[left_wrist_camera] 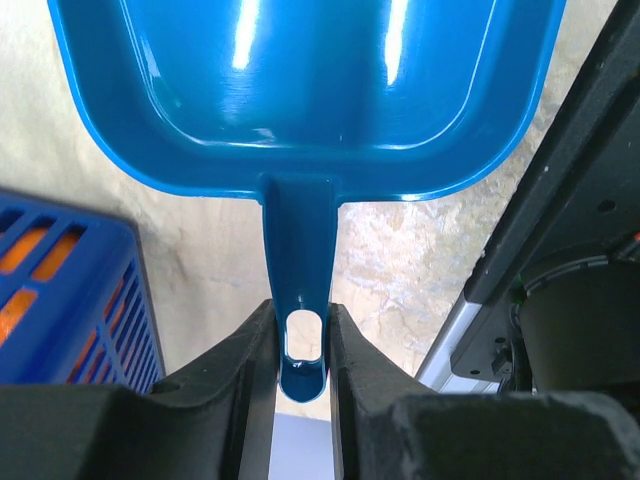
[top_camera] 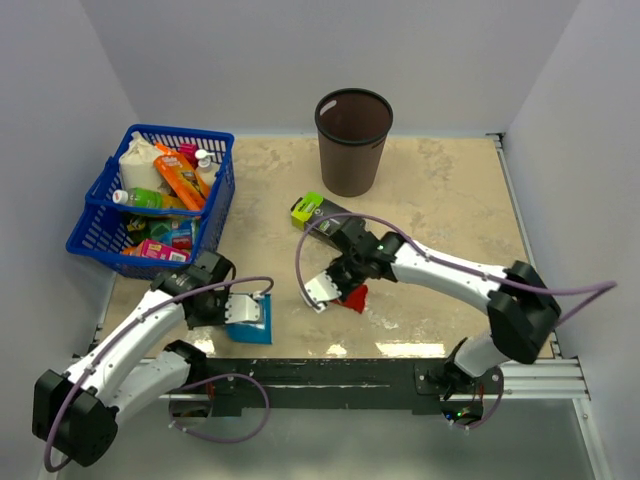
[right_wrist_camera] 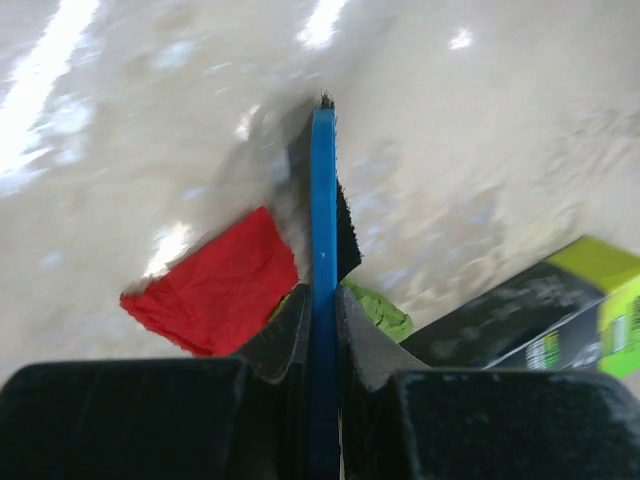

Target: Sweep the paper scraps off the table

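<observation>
Blue plastic on both sides: the left gripper is clamped on the dustpan handle, the pan showing nothing in it, and the right gripper pinches a blue brush edge-on. A red scrap and a green scrap lie on the table right at the bristles, well apart from the pan. Best play, I'd say: plant the bristles behind both scraps and use short strokes toward the pan's lip, steering clear of the black-and-lime box. The brown bin shows nothing inside. The blue basket is packed with bottles and packets.
</observation>
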### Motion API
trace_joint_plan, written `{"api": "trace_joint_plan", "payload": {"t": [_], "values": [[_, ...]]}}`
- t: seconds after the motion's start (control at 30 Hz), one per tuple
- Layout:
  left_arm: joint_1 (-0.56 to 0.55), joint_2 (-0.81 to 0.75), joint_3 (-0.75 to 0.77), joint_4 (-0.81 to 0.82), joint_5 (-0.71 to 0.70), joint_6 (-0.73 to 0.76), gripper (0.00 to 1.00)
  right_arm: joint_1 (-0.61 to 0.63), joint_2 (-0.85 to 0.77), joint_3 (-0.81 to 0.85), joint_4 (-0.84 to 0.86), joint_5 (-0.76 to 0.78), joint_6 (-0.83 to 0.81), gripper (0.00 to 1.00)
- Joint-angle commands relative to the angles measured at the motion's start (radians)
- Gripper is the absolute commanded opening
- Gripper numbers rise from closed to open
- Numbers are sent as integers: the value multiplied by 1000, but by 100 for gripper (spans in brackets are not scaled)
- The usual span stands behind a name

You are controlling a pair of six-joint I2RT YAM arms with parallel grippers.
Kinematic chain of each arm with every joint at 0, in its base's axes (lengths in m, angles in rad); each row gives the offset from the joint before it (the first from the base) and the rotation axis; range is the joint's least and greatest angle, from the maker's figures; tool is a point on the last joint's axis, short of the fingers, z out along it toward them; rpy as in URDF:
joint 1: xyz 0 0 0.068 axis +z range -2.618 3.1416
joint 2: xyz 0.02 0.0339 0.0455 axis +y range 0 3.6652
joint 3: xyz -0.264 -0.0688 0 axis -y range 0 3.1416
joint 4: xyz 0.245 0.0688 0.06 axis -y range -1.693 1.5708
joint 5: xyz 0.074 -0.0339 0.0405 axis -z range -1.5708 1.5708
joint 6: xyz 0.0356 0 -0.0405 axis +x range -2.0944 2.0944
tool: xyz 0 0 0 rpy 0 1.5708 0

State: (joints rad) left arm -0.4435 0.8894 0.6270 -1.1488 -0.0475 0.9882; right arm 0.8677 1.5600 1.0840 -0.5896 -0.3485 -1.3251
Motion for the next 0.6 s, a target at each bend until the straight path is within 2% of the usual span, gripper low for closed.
{"api": "trace_joint_plan", "payload": {"t": [0.0, 0.17, 0.3, 0.4, 0.57], "values": [[2, 62, 34, 66, 43, 30, 2, -3, -205, -139, -180, 42, 10, 0], [0, 175, 86, 133, 126, 29, 2, -28, -421, -203, -256, 115, 130, 0], [-17, 247, 154, 173, 179, 20, 2, -75, -563, -142, -243, 135, 303, 0], [-50, 282, 195, 176, 212, 6, 2, -76, -583, -47, -320, 148, 446, 0], [-100, 319, 194, 198, 213, 4, 1, -75, -621, 4, -453, 85, 509, 0]]}}
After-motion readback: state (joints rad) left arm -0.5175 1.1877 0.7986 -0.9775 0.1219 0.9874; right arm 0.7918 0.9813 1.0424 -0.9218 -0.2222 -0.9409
